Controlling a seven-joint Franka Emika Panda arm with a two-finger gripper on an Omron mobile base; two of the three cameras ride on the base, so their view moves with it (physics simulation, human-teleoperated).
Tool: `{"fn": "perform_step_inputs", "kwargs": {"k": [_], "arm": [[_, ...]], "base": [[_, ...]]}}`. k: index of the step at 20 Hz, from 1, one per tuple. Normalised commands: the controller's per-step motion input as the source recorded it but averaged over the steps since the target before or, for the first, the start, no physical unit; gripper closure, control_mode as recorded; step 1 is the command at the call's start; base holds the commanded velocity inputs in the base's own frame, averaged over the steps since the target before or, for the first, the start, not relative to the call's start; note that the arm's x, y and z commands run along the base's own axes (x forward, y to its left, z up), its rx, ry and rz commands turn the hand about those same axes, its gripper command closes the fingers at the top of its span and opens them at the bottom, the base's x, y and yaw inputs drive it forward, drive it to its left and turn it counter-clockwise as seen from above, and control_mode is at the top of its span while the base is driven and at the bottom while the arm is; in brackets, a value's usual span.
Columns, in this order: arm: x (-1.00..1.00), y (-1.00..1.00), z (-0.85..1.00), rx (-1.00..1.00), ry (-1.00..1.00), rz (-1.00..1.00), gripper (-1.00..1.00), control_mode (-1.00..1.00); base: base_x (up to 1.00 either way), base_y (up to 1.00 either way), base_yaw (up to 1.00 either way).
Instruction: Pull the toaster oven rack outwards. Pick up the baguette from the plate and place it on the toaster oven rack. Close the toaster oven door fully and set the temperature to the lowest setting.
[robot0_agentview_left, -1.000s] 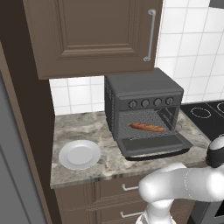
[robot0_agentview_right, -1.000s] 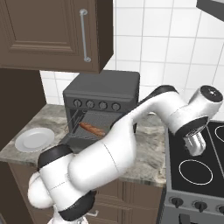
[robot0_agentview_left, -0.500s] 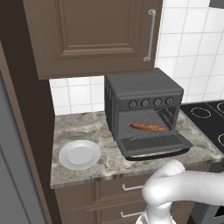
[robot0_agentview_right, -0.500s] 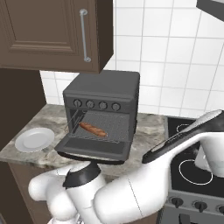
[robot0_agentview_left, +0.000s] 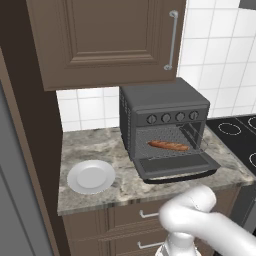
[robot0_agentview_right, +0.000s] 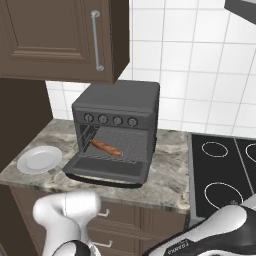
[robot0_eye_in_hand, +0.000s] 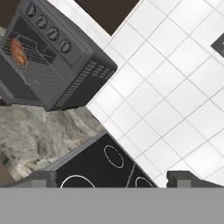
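Your claw (robot0_eye_in_hand: 112, 180), spread wide and empty above the stove (robot0_eye_in_hand: 100, 164), sits well away from the baguette (robot0_agentview_left: 169, 145) on the rack (robot0_agentview_left: 172, 142); swing carelessly and you may miss the lowered door (robot0_agentview_left: 176, 166).

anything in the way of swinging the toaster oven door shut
Nothing visible does. The dark grey drop-down door lies open and bare; the golden-brown baguette sits back on the wire rack, with no part over the door.
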Motion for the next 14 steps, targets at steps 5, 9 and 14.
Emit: {"fn": "perform_step_inputs", "kwargs": {"k": [5,9,14], "arm": [[-1.0,0.73,-0.76,-0.02,-0.27,-0.54,-1.0,-1.0],[-0.98,0.99,-0.76,-0.25,-0.08,-0.31,-1.0,-1.0],[-0.22,1.0,-0.25,-0.49,0.07,-0.05,-1.0,-1.0]], "base": [[0.0,0.0,0.0],[0.0,0.0,0.0],[0.0,0.0,0.0]]}}
